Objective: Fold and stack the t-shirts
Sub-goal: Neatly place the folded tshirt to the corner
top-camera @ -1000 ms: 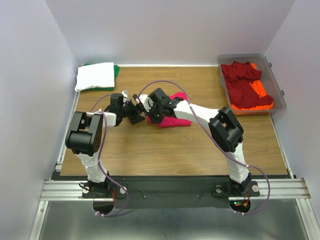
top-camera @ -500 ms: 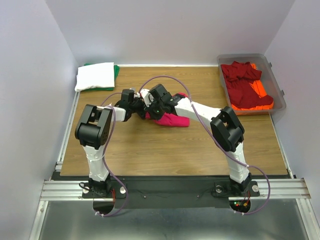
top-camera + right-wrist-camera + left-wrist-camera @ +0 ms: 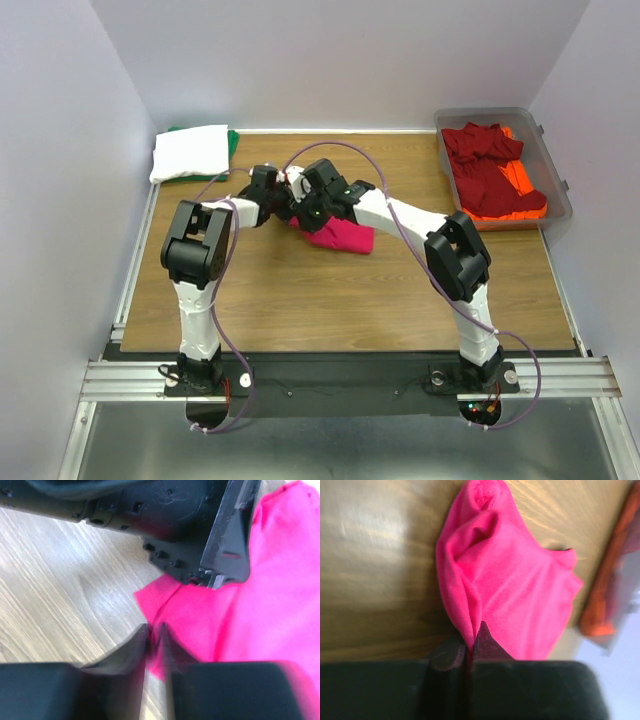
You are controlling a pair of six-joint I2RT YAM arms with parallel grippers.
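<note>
The left gripper [image 3: 468, 652] is clamped on a fold of the pink tee [image 3: 520, 595]. The right gripper [image 3: 154, 640] sits nearly closed at the tee's edge; I cannot tell whether it grips.

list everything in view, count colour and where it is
pink t-shirt: 1, bright pink, bunched mid-table between both claws
white t-shirt: 1, white, folded, far left corner, on top of the green one
green t-shirt: 1, green, under the white, only edges show
dark red t-shirts: count unclear, dark red, heaped in the bin
orange t-shirts: count unclear, orange, in the bin under the dark red
bin: 1, clear grey, far right corner
table: 1, brown wood
left claw: 1, black, shut on pink t-shirt
right claw: 1, black, nearly closed at the pink t-shirt's edge
</note>
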